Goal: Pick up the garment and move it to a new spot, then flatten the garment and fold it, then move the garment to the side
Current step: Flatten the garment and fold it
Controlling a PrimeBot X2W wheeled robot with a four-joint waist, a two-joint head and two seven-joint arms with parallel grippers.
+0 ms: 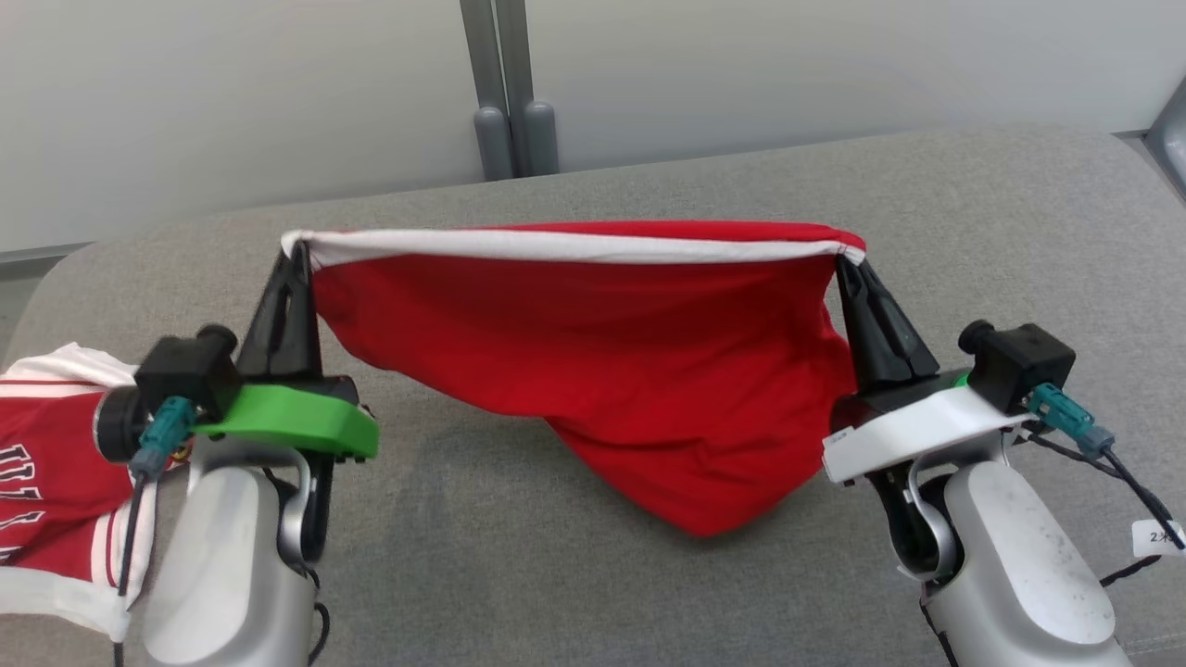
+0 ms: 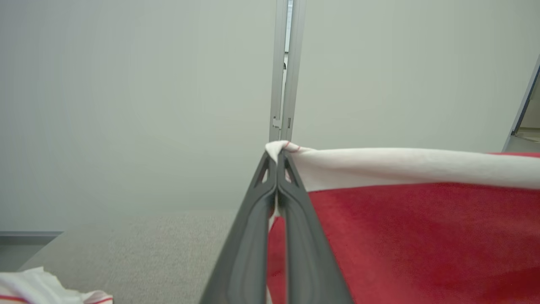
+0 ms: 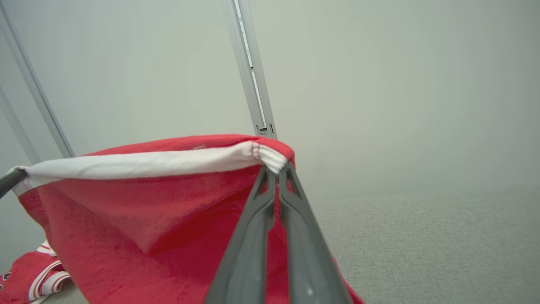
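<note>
Both jaws clamped on red garment [image 1: 602,361], white hem [image 1: 574,245] stretched between

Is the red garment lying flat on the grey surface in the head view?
No: the red garment hangs stretched between the left gripper and right gripper.

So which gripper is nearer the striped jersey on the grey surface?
Left. The left gripper is raised just beside the jersey; the right gripper is at the red garment's far corner.

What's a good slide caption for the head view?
Left gripper and right gripper hold the red garment stretched by its white band over the grey surface.
</note>
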